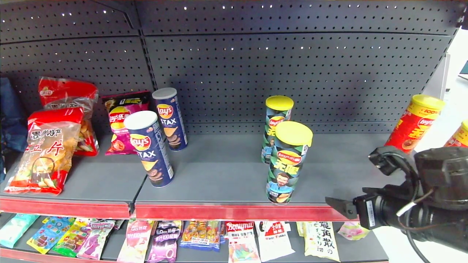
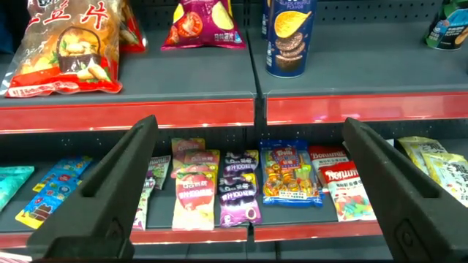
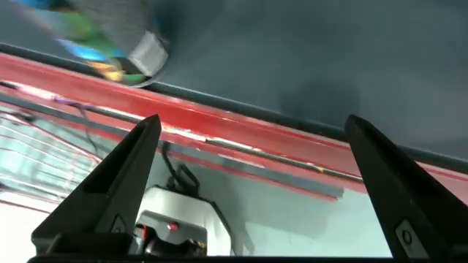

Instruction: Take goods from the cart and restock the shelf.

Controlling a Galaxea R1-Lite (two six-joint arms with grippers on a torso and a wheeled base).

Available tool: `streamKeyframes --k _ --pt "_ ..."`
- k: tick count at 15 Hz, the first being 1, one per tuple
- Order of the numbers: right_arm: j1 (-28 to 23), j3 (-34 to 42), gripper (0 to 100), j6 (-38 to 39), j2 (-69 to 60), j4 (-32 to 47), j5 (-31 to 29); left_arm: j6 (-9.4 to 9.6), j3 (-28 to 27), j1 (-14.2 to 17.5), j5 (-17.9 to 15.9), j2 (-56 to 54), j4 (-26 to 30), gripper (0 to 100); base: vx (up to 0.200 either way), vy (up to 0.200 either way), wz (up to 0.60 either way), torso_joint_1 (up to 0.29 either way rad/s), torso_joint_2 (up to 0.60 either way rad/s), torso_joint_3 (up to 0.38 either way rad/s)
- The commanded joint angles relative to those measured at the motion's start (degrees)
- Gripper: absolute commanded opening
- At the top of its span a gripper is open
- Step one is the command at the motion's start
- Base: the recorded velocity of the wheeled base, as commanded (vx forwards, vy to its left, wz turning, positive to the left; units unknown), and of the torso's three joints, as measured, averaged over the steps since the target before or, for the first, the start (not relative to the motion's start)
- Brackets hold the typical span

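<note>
On the grey upper shelf (image 1: 219,171) stand two blue chip cans (image 1: 150,148), two green-and-black cans with yellow lids (image 1: 289,162) and two red cans (image 1: 415,122) at the far right. My right gripper (image 1: 340,207) hangs open and empty just off the shelf's red front edge (image 1: 234,212), right of the front green can. In its wrist view the right gripper (image 3: 254,120) faces that red edge (image 3: 256,139), with a blurred can base (image 3: 139,58) beyond. My left gripper (image 2: 250,124) is open and empty, level with the lower shelf, facing candy packets.
Snack bags (image 1: 47,153) and a purple chip bag (image 1: 122,122) fill the upper shelf's left end. Candy packets (image 1: 204,235) line the lower shelf (image 2: 219,193). A wire grid (image 3: 44,153) and a white device (image 3: 175,226) lie below the shelf edge. Bare shelf lies between the blue and green cans.
</note>
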Motion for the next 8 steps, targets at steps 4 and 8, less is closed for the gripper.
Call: streamKeyframes --k 4,8 --pt "-0.5 -3.48 100 -0.03 9.63 -0.16 -2.85 -0.01 0.0 0.02 0.01 0.08 -0.01 100 0.0 0.0 0.0 0.0 0.0 0.0" --pt "-0.41 -6.73 100 -0.2 12.44 -0.16 -3.64 -0.01 0.09 0.02 0.01 0.08 -0.01 100 0.0 0.0 0.0 0.0 0.0 0.0"
